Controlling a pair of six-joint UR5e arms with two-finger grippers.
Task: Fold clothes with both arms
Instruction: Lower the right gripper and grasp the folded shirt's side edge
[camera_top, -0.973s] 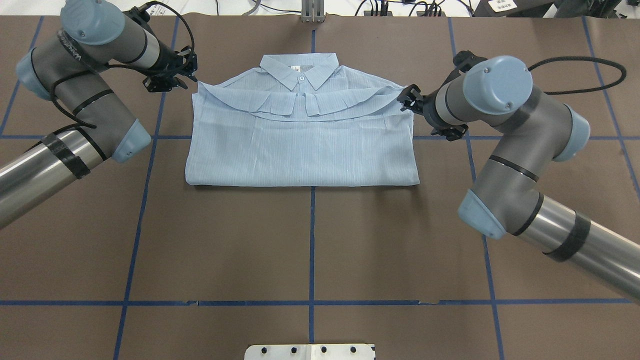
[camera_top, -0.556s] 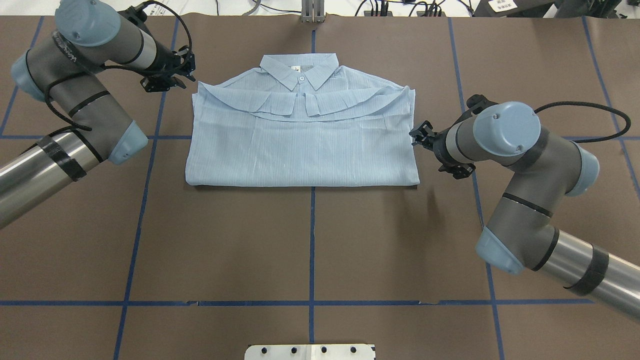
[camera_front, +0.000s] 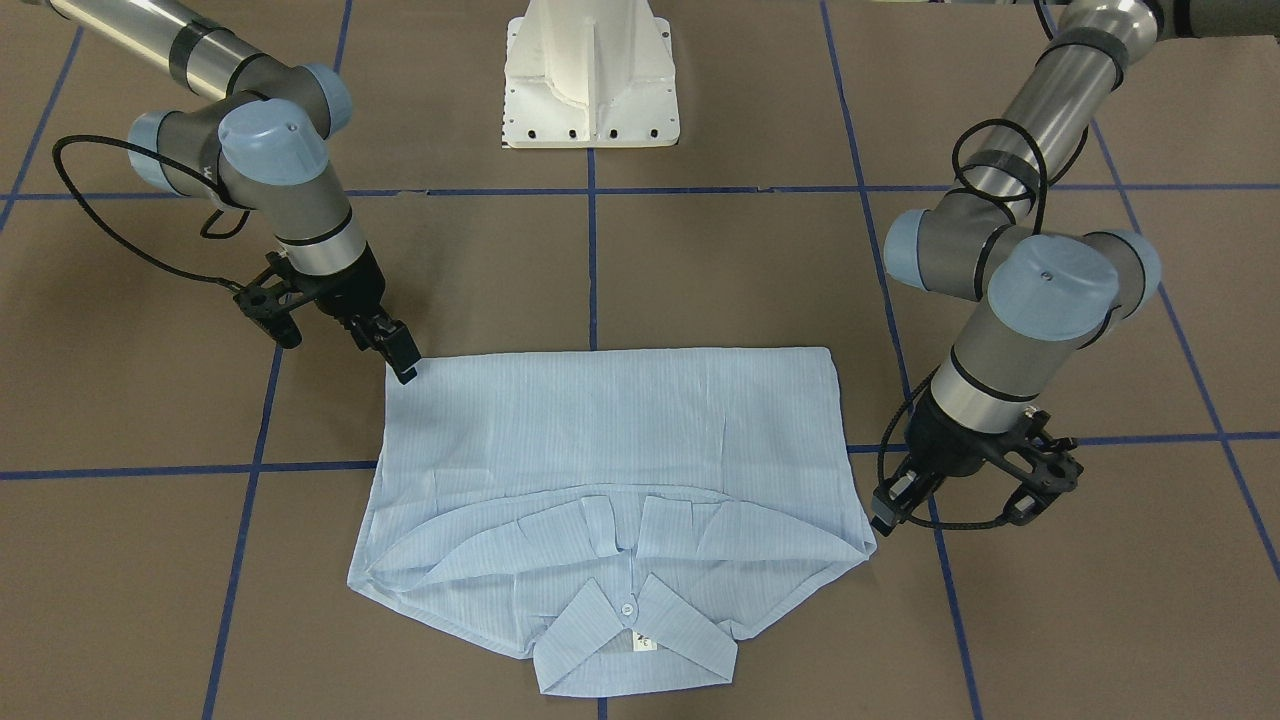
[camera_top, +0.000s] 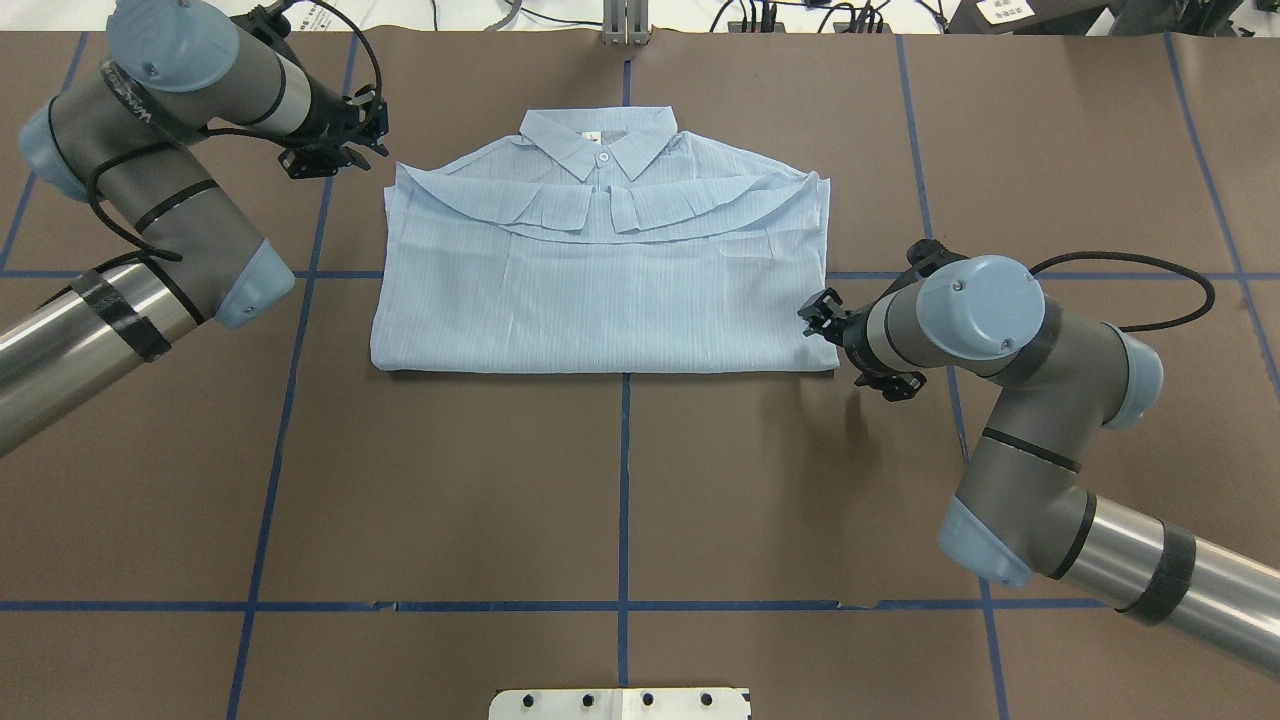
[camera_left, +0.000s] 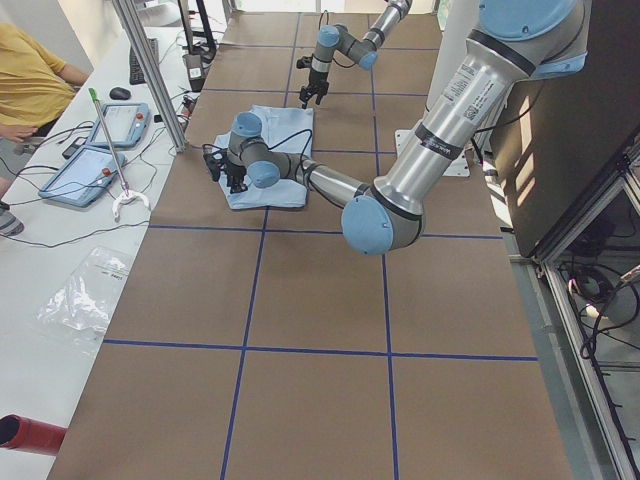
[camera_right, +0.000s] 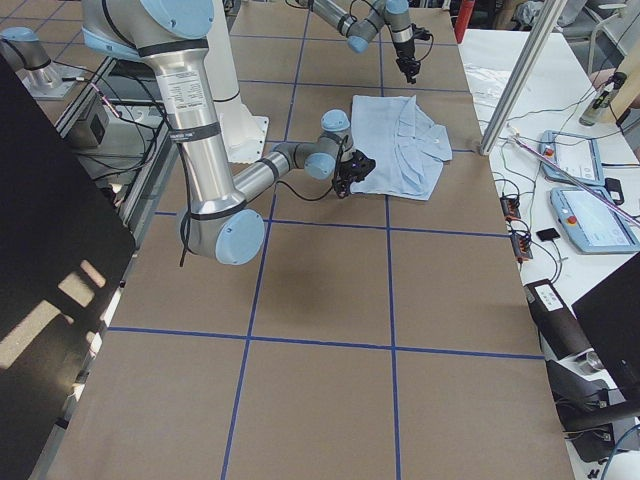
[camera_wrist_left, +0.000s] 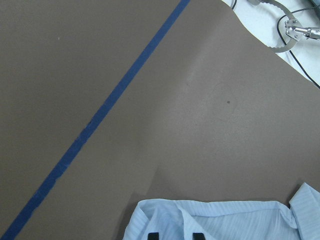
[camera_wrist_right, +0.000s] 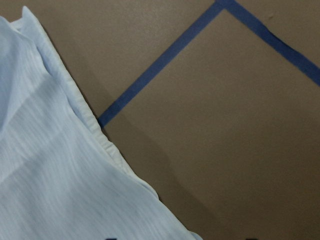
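A robotics lab: blue-taped grid table (camera_top: 450, 480), teach pendants (camera_right: 597, 220) beside it.

Pale blue striped shirt (camera_top: 605, 280) lies flat, folded into a wide rectangle, collar buttoned, sleeves tucked across the chest. Its folded bottom corner sits right at the right gripper (camera_top: 812, 318). A shoulder corner is just beside the left gripper (camera_top: 374, 140). Both grippers' jaws are spread.

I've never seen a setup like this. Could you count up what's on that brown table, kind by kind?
Shirt: 1
Arms: 2 (left arm, right arm)
Grippers: 2 (left gripper, right gripper)
White base: 1
Total: 6
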